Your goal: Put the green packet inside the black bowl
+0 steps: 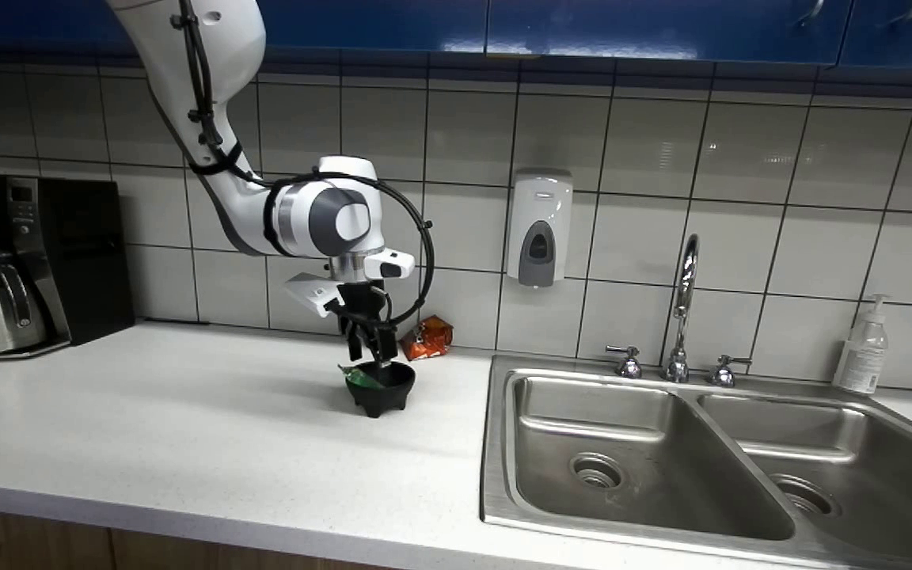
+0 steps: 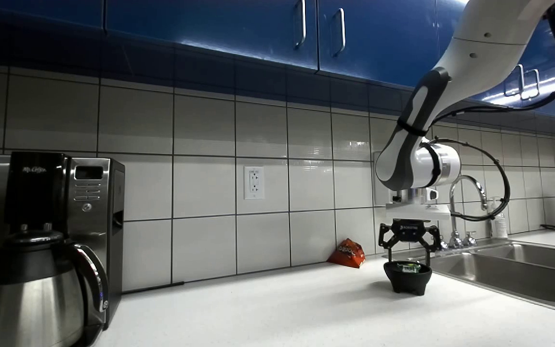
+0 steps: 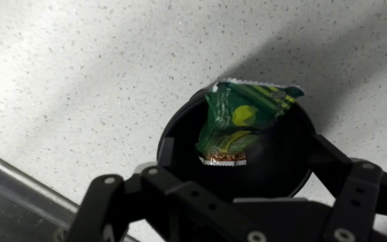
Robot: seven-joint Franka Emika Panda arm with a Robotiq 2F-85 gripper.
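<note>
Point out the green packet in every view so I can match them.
In an exterior view: green packet, left of centre, below mid-height.
In an exterior view: green packet, lower right.
Wrist view: green packet, right of centre, mid-height.
Shared landmark: black bowl, with the green packet in it.

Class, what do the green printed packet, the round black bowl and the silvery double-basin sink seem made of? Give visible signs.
Green printed packet: probably plastic film, slightly shiny, with creases and zigzag-cut ends.
Round black bowl: perhaps plastic, ceramic or stone; its dull surface leaves that open.
Silvery double-basin sink: likely stainless steel, satin finish, from its grey sheen and blurred reflections.
</note>
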